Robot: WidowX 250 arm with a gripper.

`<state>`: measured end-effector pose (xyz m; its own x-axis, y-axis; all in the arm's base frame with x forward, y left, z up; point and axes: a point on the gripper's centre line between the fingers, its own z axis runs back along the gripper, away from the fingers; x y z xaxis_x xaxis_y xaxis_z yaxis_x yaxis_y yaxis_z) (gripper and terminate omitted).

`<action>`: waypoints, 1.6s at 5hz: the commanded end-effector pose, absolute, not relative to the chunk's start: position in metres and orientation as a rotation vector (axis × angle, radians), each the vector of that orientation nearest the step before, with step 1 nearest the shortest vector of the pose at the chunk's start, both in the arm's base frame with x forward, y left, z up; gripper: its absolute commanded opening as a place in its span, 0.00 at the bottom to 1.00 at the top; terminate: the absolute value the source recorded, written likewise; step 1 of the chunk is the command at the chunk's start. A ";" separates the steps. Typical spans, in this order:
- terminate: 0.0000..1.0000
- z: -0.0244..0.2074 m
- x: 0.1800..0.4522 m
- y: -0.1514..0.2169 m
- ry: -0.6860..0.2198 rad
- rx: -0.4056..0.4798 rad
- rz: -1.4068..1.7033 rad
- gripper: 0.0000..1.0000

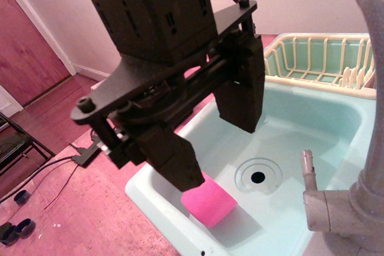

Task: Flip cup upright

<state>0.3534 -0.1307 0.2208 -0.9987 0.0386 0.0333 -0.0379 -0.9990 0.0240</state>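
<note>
The bright pink cup [210, 203] lies on its side on the floor of the pale green sink [300, 118], near the sink's front left corner. Its handle is not visible. My dark gripper [219, 148] hangs above the sink, open, with one finger [174, 157] just above and left of the cup and the other finger [243, 97] higher and to the right. The near finger partly hides the cup's upper left edge. Nothing is between the fingers.
The sink drain [258, 177] is right of the cup. A grey faucet [354, 166] stands at the right edge. A cream dish rack [324, 58] sits behind the sink. The pink table top with cables lies to the left.
</note>
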 end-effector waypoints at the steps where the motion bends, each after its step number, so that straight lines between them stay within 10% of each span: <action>1: 0.00 0.221 0.353 -0.131 0.036 0.052 3.103 1.00; 4: 0.00 0.219 0.291 -0.105 0.131 -0.038 3.186 1.00; 8: 0.00 0.176 0.304 -0.108 0.284 -0.052 3.262 1.00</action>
